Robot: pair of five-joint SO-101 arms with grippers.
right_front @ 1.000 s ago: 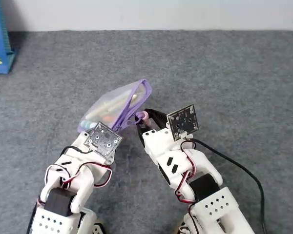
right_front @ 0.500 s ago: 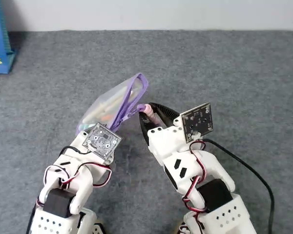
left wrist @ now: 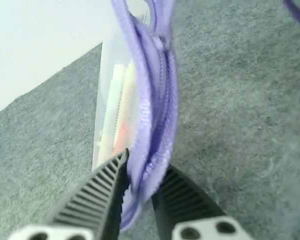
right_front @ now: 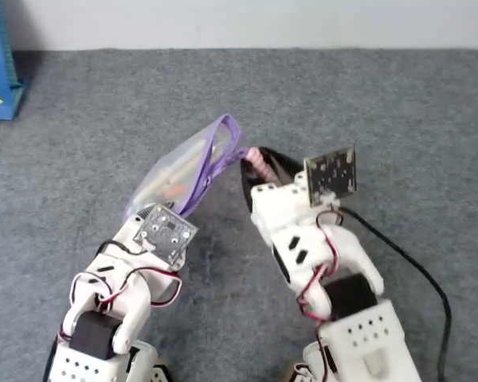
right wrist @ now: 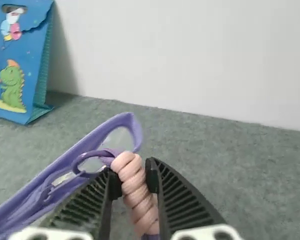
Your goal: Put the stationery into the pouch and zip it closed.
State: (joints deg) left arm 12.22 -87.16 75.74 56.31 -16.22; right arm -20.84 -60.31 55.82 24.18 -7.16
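Clear plastic pouch with purple zip (right_front: pixel 182 171): stationery (left wrist: pixel 117 115) inside, held on edge over grey desk (right_front: pixel 382 103), end pinched in left pincer (left wrist: pixel 140 172). Right pincer (right wrist: pixel 133 176) clamps pink twisted pull (right_front: pixel 257 157); draw straight along teeth, pouch taut.

Bright, even light, soft shadow on the mat (right_front: pixel 398 103) beneath the pouch (right_front: pixel 175 169)

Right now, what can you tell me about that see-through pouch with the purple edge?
The pouch is clear soft plastic with a purple fabric zipper edge, with pale and orange stationery showing inside. The left gripper pinches its zipper edge at one end; the right gripper clamps its pink twisted pull at the other.
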